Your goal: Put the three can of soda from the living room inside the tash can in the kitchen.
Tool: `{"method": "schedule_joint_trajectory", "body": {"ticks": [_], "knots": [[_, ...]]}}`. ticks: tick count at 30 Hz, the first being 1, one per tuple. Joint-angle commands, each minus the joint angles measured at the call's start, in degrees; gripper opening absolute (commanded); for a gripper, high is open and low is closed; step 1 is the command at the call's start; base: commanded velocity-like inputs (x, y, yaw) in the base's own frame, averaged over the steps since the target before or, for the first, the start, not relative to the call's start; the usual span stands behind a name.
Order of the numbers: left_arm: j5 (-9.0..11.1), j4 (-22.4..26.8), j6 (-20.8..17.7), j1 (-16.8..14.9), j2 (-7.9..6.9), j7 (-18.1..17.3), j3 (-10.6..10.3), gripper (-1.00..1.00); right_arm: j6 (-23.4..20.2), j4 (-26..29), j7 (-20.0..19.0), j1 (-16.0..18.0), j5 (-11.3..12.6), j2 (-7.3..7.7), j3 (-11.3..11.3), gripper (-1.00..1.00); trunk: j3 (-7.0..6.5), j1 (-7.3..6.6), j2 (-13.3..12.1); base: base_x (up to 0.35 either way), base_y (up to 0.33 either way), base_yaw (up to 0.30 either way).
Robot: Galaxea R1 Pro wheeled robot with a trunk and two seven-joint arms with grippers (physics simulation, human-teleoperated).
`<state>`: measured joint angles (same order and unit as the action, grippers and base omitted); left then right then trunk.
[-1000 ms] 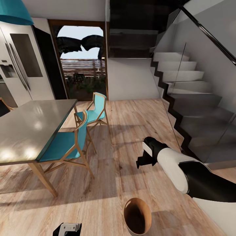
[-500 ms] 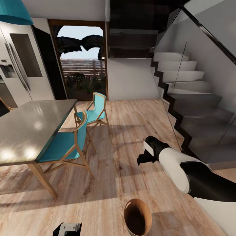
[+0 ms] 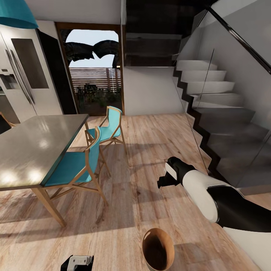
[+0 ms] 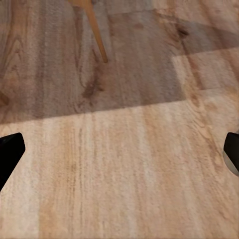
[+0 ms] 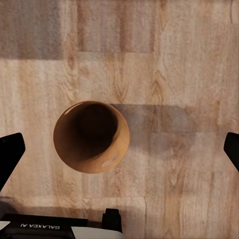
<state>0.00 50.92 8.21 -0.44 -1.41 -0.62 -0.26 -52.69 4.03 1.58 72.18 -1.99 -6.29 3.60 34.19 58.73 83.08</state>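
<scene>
I had the small round bin with the brown inside and pale rim (image 3: 158, 248) standing upright on the light wood plank floor (image 3: 150, 143), close in front of the robot's base, and I take it as my landmark. In the right wrist view the bin (image 5: 91, 136) sat directly under the camera, its mouth open to the lens and nothing visible inside; the right gripper (image 5: 119, 149) had its two black fingertips (image 5: 10, 154) spread wide to the picture's edges, apart and holding nothing. From the head camera, the right arm's white and black forearm (image 3: 210, 195) reached out above and just beyond the bin, its black gripper end (image 3: 165, 182) pointing down at the floor. The left gripper's (image 4: 119, 154) dark fingertips (image 4: 9, 152) were likewise wide apart over bare planks, with one tan wooden leg (image 4: 95, 30) in sight ahead of it; in the head view its white and black body (image 3: 78, 262) showed just beside the bin, on the robot's left. Farther from the bin on that side stood a grey-topped table with wooden legs (image 3: 34, 146) and two turquoise chairs with wooden frames (image 3: 81, 165), one tucked against the table. Well beyond the bin, a grey staircase behind a glass panel (image 3: 222, 113) rose on the right, and a glazed doorway (image 3: 96, 71) faced me.
</scene>
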Motion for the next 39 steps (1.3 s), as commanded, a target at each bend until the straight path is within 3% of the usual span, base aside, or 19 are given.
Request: {"method": "schedule_joint_trajectory", "body": {"ticks": [1, 39], "knots": [[0.0, 0.0, 0.0, 0.0, 0.0, 0.0, 0.0, 1.0, 0.0, -0.1, 0.0, 0.0, 0.0, -0.01, 0.0, 1.0, 0.0, 0.0, 0.0, 0.0, 0.0, 0.0], [-0.3, -0.5, -0.4, 0.0, 0.16, 0.0, 0.4, 1.0, -0.2, -0.9, -0.7, -0.7, 0.5, -0.81, 0.2, 1.0, 0.0, 0.0, 0.0, 0.0, 0.0, 0.0]]}}
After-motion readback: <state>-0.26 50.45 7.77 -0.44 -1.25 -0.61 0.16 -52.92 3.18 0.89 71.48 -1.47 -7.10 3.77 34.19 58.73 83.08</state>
